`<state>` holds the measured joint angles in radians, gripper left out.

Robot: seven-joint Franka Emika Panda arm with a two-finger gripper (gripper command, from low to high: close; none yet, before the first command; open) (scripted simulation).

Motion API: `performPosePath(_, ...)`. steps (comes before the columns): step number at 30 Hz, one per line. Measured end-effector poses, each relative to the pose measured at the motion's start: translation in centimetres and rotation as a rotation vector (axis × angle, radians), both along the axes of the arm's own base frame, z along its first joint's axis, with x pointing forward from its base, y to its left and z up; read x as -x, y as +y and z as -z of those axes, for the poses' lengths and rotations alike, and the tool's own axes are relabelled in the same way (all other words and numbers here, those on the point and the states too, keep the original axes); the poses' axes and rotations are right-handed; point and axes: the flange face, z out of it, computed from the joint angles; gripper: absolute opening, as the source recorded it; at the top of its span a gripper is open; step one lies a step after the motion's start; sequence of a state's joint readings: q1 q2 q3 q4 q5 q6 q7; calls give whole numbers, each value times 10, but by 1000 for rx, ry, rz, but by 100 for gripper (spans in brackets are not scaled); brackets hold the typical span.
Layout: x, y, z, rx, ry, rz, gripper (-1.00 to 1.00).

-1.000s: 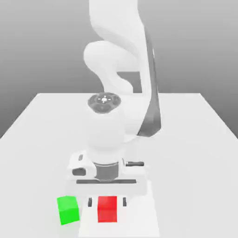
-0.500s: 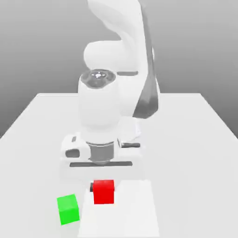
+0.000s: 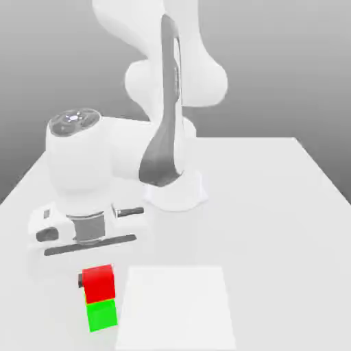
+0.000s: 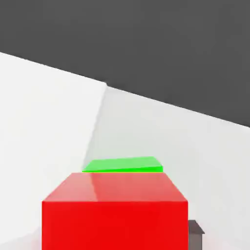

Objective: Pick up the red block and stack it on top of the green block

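Near the table's (image 3: 288, 206) front edge, at the exterior view's left, the gripper (image 3: 97, 280) clamps the red block (image 3: 99, 282) directly above the green block (image 3: 102, 315); rigid, light, best held by opposite flat sides.

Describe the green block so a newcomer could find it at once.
Start at the white table and go to its near edge on the exterior view's left, below the arm's gripper. The green block sits there, directly under the red block; it is the lower cube, bright green.
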<state>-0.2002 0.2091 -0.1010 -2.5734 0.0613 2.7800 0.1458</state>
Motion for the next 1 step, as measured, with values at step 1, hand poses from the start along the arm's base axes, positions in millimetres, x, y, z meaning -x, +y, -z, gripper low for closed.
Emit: performPosePath(1,0,0,0,0,0,0,100)
